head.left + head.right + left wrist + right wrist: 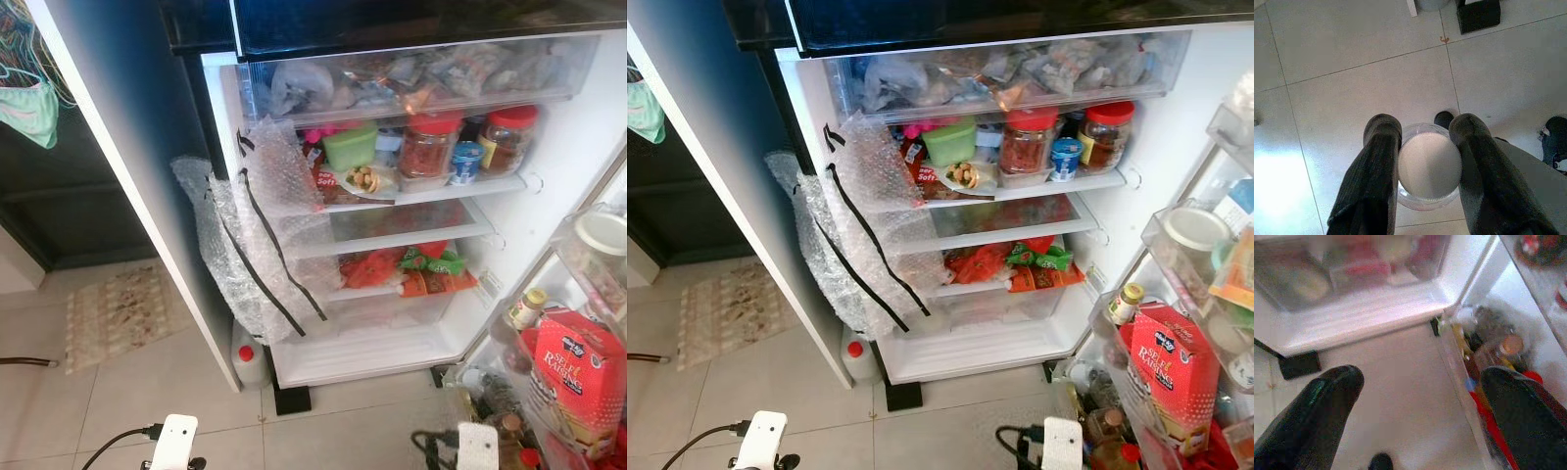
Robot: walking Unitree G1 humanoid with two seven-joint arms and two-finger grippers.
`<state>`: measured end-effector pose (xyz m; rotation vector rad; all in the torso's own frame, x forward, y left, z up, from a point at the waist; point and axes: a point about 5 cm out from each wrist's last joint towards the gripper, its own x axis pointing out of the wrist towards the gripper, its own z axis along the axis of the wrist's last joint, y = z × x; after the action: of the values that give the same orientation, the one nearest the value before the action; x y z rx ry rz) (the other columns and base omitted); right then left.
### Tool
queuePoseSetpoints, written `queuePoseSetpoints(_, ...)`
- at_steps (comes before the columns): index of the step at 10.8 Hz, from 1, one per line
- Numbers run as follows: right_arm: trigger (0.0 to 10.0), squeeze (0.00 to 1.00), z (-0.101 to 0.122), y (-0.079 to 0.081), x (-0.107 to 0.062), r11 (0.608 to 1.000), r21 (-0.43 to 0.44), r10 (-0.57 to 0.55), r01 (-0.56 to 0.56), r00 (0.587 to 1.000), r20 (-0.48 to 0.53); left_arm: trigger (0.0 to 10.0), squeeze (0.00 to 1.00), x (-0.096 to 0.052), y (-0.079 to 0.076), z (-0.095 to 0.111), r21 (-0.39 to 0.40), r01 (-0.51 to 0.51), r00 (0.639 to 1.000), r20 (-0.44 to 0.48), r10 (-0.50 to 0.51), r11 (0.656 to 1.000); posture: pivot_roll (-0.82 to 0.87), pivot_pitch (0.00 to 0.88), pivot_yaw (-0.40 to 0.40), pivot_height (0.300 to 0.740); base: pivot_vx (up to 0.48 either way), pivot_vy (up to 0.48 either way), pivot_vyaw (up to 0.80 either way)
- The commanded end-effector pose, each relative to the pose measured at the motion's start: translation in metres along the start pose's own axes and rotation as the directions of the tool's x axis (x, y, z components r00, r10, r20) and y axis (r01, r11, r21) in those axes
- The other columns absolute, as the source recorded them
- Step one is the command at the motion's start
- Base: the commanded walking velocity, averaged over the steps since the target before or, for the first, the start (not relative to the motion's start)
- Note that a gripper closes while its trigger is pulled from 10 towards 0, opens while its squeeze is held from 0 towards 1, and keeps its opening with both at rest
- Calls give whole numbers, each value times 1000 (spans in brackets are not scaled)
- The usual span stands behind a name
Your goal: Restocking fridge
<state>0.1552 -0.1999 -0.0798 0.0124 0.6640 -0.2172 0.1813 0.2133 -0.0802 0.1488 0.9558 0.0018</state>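
- White fridge (549, 255) stands open ahead of the robot, its door swung out on the robot's right and its shelves crowded.
- A clear drawer (411, 73) across the top is packed with bagged food.
- On the shelf below sit a green tub (350, 147), two red-lidded jars (428, 145) of reddish-brown contents, a small blue-and-white pot (466, 162) between them, and a plate of snacks (364, 179) at the front edge.
- Lower down, red and green packets (416, 269) lie above the bottom drawer.
- Bubble wrap with black tape strips (260, 235) hangs off the fridge's left edge, drooping toward the floor.
- The door racks hold a red box of self-raising flour (578, 377), a small yellow-capped bottle (525, 308) just beside it, and a round white-lidded container (600, 233) higher up.
- A red-capped plastic jug (251, 360) stands on the pale tiled floor (147, 392) by the fridge's lower left corner; a patterned mat (116, 313) lies well to the left.
- The left gripper (1426, 142) is high above the tiles, clamped on a clear jar with a white ribbed lid (1429, 164), one black finger (1376, 171) pressing each side.
- The right gripper (1420, 387) is released, its fingers (1317, 406) spread wide and empty, held well above the floor in front of the fridge base and the bottom door rack, where blurred bottles (1498, 342) stand.
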Motion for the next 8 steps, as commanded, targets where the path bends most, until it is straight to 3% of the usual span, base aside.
queuePoseSetpoints(1, 10000, 0, 3, 0, -2, 999, 52, -7, 4, 999, 50, 10000, 0, -1, 3, -2, 7, -4, 1000, -6, 4, 1000, -82, 33, 40, 740, 0, 0, 0)
queuePoseSetpoints(5, 10000, 0, 11, 0, -3, 997, 82, 1, -13, 989, 145, 10000, 0, -1, 4, -1, 10, -5, 1000, 1, 5, 1000, -96, 30, 39, 740, 0, 0, 0)
queuePoseSetpoints(6, 10000, 0, 55, -10, 5, 998, 69, -19, -6, 935, 355, 10000, 0, -1, 4, 0, 11, -5, 1000, 3, 5, 1000, -100, 29, 39, 740, 0, 0, 0)
queuePoseSetpoints(7, 10000, 0, 149, -25, -2, 1000, 23, -11, -7, 727, 686, 10000, 0, 0, 4, 0, 14, -6, 1000, 5, 6, 1000, -101, 27, 39, 740, 0, 0, 0)
queuePoseSetpoints(8, 10000, 0, 162, -28, -4, 999, 33, -19, -6, 701, 713, 10000, 0, 0, 4, 0, 14, -7, 1000, 6, 7, 1000, -102, 26, 39, 740, 0, 0, 0)
